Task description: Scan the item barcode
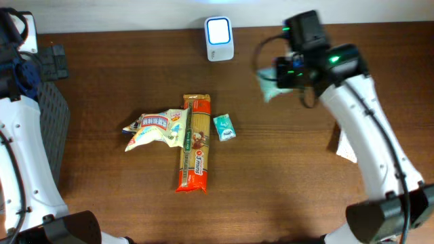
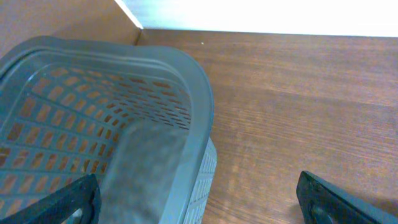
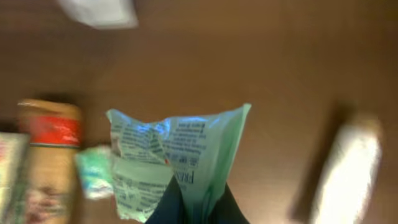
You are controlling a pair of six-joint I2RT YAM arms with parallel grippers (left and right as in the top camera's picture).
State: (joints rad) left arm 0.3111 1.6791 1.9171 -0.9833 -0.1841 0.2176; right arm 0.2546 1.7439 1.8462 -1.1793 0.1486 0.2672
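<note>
The right gripper [image 3: 193,202] is pinched shut on the lower edge of the green packet [image 3: 180,155], which stands out from the fingers toward 12 o'clock. Seen from above, this packet is at about 4 o'clock from the white scanner [image 1: 219,38]. The left gripper [image 2: 199,202] is wide open beside the grey basket [image 2: 200,93].
</note>
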